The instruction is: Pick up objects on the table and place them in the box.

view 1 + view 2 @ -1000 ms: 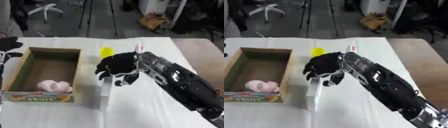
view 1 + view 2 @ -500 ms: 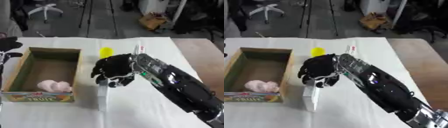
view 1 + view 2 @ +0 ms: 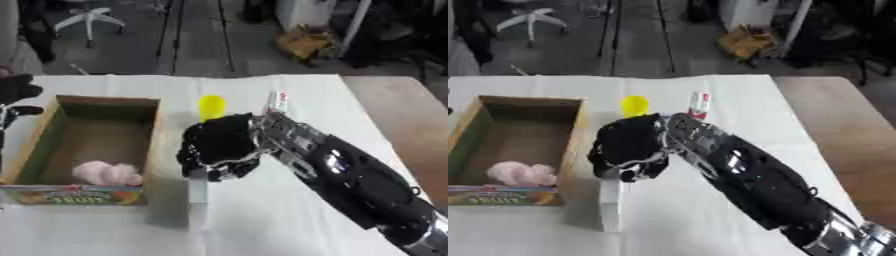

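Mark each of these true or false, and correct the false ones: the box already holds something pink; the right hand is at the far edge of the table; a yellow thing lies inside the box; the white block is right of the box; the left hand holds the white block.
1. The box already holds a pink thing. True.
2. The right hand is at the table's far edge. False: it is mid-table, just right of the box, fingers curled over the top end of the white block.
3. The yellow thing lies inside the box. False: it lies on the table beyond the right hand.
4. The white block is right of the box. True.
5. The left hand holds the white block. False: it shows at the left edge, beside the box.
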Robot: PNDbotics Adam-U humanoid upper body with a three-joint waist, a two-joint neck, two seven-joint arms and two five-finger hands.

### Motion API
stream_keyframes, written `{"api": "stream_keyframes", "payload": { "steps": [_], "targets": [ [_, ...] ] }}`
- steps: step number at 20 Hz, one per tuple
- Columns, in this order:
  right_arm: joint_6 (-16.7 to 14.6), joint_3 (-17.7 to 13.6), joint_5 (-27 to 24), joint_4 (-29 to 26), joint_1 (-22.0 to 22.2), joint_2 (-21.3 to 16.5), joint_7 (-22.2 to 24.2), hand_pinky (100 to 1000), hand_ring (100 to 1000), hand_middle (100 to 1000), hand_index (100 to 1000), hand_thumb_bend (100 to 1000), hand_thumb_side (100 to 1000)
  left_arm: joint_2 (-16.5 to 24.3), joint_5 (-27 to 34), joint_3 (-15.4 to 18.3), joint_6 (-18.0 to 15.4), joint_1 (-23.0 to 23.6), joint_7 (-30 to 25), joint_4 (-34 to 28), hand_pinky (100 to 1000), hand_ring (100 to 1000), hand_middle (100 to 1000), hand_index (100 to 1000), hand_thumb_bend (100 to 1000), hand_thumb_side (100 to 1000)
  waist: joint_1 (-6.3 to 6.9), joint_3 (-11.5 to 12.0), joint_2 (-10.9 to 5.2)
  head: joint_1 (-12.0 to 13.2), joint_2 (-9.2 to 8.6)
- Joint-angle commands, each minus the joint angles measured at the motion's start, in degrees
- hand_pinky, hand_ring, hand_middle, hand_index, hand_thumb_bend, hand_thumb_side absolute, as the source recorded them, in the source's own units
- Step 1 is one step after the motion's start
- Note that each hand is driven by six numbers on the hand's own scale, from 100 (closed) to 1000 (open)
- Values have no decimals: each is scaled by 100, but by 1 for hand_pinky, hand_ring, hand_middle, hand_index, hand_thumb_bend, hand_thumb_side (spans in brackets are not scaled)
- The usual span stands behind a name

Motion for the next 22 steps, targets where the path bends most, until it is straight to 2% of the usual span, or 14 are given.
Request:
{"api": "stream_keyframes", "payload": {
  "steps": [1,6,10,13,16,22],
  "targets": [
    [-590,-209,12,-187,-163,-99,283,813,737,697,487,180,100,55,17,-11,-5,-71,-19,-83,690,786,655,811,496,960,39,-15,-55,18,39],
    [-589,-615,-71,-316,-331,-215,16,817,725,696,484,197,100,54,21,0,-4,-63,-11,-82,690,786,656,810,496,960,51,-38,-67,32,39],
    [-344,-940,-241,-216,-395,-212,-194,775,710,675,483,204,100,54,22,10,-1,-65,5,-86,690,786,656,810,496,958,58,-50,-73,37,39],
    [117,-1187,-393,-16,-434,-96,-396,761,710,673,481,218,100,48,24,12,-4,-76,19,-100,690,787,657,810,497,957,74,-55,-76,46,39],
    [564,-1307,-371,178,-500,45,-568,744,705,667,475,230,100,39,28,6,-8,-83,26,-119,690,787,657,810,497,956,91,-39,-81,42,39],
    [1273,-1459,152,723,-721,449,-965,728,711,668,472,259,100,29,51,-19,-23,-114,37,-163,690,786,658,810,502,951,120,95,-91,-24,39]
  ]
}}
